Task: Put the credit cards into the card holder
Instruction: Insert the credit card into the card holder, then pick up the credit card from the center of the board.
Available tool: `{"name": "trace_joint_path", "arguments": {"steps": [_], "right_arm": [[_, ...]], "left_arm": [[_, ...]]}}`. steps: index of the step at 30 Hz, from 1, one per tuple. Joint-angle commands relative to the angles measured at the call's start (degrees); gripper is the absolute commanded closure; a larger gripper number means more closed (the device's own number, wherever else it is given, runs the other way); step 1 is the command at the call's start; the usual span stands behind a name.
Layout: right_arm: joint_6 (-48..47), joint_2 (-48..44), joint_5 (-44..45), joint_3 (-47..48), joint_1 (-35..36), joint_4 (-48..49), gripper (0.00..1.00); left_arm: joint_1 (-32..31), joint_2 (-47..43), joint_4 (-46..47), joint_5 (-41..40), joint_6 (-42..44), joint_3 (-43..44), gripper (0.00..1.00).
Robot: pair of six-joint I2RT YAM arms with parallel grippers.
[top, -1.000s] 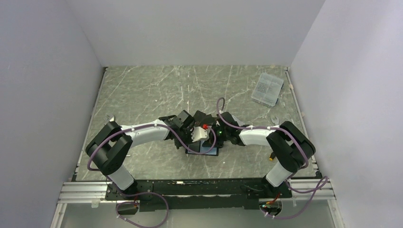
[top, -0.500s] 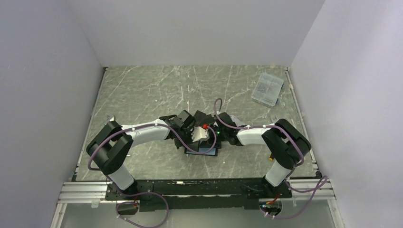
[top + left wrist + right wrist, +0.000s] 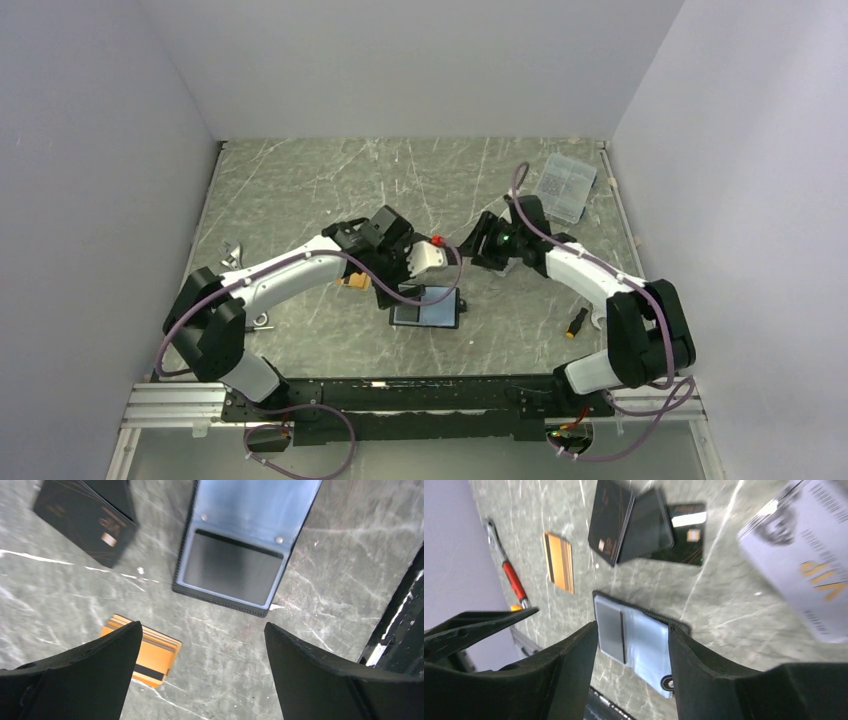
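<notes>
Top view: you found the card holder (image 3: 425, 306) lying open on the table (image 3: 300, 190), just below the centre of the frame, with its light blue lining facing up. The orange-gold card (image 3: 352, 283) lay flat to its left, near it but not touching.

Left wrist view: the left gripper (image 3: 202, 630) hung above the table with its jaws spread wide and nothing between them. The card holder filled the upper centre of that frame. A dark grey rectangle sat in its lower half; you could not tell whether it was a card or a pocket window. The black cards (image 3: 85, 515) lay overlapped in the upper left corner, near the holder's left edge but apart from it. The orange-gold card lay at lower left, partly hidden behind one finger.

Right wrist view: the right gripper (image 3: 632, 627) was also above the table, with its jaws parted partway and gripping nothing. The card holder showed through the gap between the fingers, at lower centre. The black cards lay fanned at top centre, with the orange-gold card to their left. A red-handled tool (image 3: 513, 580) lay near the left edge. A white printed item (image 3: 804, 555), too blurred to identify, sat at the right edge.
</notes>
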Motion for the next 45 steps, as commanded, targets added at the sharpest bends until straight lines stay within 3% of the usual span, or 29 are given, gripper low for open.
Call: {"name": "trace_joint_path", "arguments": {"steps": [1,6,11,14,17,23,27,31,32,39,45], "right_arm": [[-7.84,-2.59,3.85,4.27,-5.36,-7.62,0.42],[-12.26,-0.82,7.44,5.81,-12.78,-6.95,0.37],[-14.07,4.56,7.37,7.73,-16.8,-5.68,0.36],[-13.46,6.21,5.55,6.48,-18.44,-2.7,0.35],[-13.49,7.54,4.11,5.45,-19.4,-0.01,0.35],[-13.0,11.02,1.06,4.9,-21.93,4.88,0.35],[-12.43,14.27,-0.52,5.07,-22.33,7.19,0.35],[-11.88,16.77,-2.4,5.2,-22.95,9.13,0.35],[-11.88,16.95,-2.89,4.88,-22.93,9.2,0.35],[-10.41,16.3,-5.14,0.58,-22.99,10.86,0.37],[-8.36,10.04,-4.96,-7.32,-21.77,11.9,0.39]], "left_arm": [[0.79,-0.78,-5.68,2.15,-2.38,7.74,0.01],[2.83,6.38,-13.23,6.45,-8.14,21.68,0.01],[10.08,14.33,-21.45,23.18,-11.24,38.12,0.01],[15.64,19.45,-22.47,34.38,-14.58,42.64,0.01],[13.36,24.74,-26.88,27.09,-11.6,47.57,0.01],[7.14,21.52,-9.83,15.89,-15.43,37.85,0.01],[4.69,26.43,-4.22,17.47,-16.65,38.33,0.01],[3.3,30.73,-1.95,18.44,-17.81,40.63,0.26],[2.92,30.85,-0.34,18.1,-17.99,39.7,0.28],[2.38,33.23,3.2,16.69,-18.18,38.86,0.31],[2.3,32.98,5.48,16.93,-18.63,36.63,0.33]]}}
